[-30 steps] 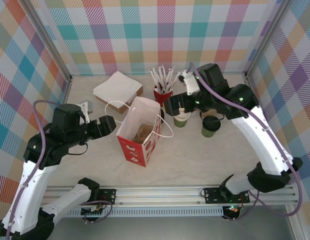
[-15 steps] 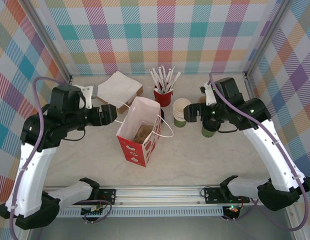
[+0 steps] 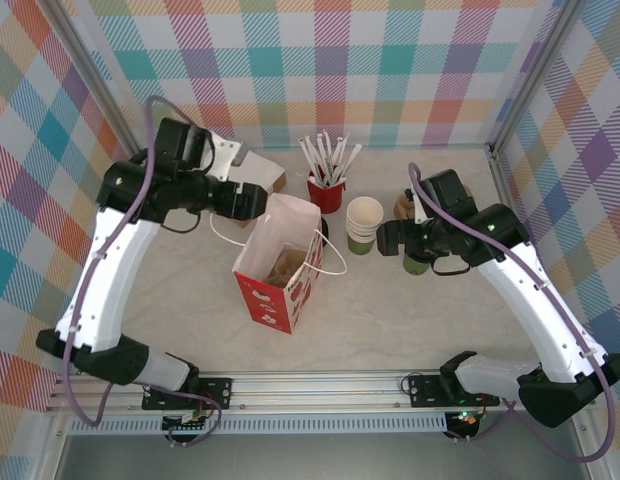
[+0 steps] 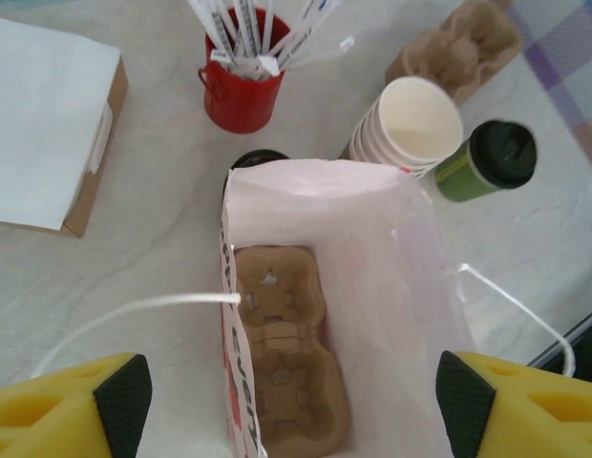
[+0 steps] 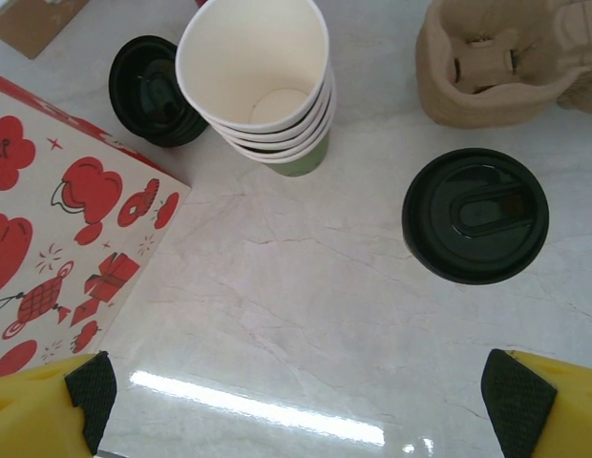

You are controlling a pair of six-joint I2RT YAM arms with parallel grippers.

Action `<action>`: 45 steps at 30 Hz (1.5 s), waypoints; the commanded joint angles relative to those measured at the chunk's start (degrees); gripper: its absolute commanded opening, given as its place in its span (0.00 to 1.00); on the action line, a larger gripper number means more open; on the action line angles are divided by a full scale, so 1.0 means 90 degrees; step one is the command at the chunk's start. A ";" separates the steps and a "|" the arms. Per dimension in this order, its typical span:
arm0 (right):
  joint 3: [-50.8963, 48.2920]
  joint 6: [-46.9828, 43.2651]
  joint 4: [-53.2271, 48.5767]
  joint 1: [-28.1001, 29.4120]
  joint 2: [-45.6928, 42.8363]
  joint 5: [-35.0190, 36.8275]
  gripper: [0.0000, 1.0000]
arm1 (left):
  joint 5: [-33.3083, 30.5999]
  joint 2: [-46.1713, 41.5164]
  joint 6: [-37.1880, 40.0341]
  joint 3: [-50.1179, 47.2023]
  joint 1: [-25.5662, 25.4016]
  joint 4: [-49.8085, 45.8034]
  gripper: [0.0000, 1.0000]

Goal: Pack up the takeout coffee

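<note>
The takeout coffee (image 3: pixel 418 264), a green cup with a black lid, stands right of centre, partly under my right arm. From above its lid (image 5: pixel 475 215) shows whole; the left wrist view has it tilted (image 4: pixel 487 162). My right gripper (image 3: pixel 390 238) hangs open just left of it, over bare table (image 5: pixel 304 391). An open red-and-white paper bag (image 3: pixel 280 262) stands mid-table with a brown pulp carrier (image 4: pixel 286 353) in its bottom. My left gripper (image 3: pixel 252 200) is open and empty above the bag's back left corner, its view looking down into the bag (image 4: pixel 294 405).
A stack of lidless cups (image 3: pixel 364 222) stands between the bag and the coffee. Behind are a red cup of white sticks (image 3: pixel 326 190), spare brown carriers (image 5: pixel 496 67), loose black lids (image 5: pixel 153 91) and a white-topped box (image 4: pixel 48 124). Checked walls close in three sides.
My left arm rose and swung back and right, from the bag's left side to above its rear corner. My right gripper drew away from the cup stack to beside the lidded coffee.
</note>
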 commanded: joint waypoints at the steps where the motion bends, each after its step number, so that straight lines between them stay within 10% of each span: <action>1: -0.0121 0.0084 -0.0109 -0.0030 -0.0137 0.0178 1.00 | -0.0023 0.0477 0.0666 0.0219 -0.0087 -0.0303 0.80; 12: -0.0249 0.0120 -0.0078 -0.0029 -0.0117 0.0120 1.00 | -0.0506 0.2058 0.1047 0.1052 -0.0101 -0.0426 0.70; 20: -0.0316 0.0107 -0.0049 -0.0030 -0.0116 0.0120 1.00 | -0.0720 0.2411 0.0897 0.1107 -0.0123 -0.0401 0.41; 31: -0.0447 0.0115 0.0149 -0.0308 -0.0118 -0.0278 1.00 | -0.1111 0.0977 -0.1175 -0.0070 -0.0262 -0.0116 0.10; 45: -0.0992 -0.0233 -0.0009 -0.1766 0.0566 -0.0709 1.00 | -0.1801 -0.0253 -0.3566 -0.1992 -0.0155 0.0895 0.04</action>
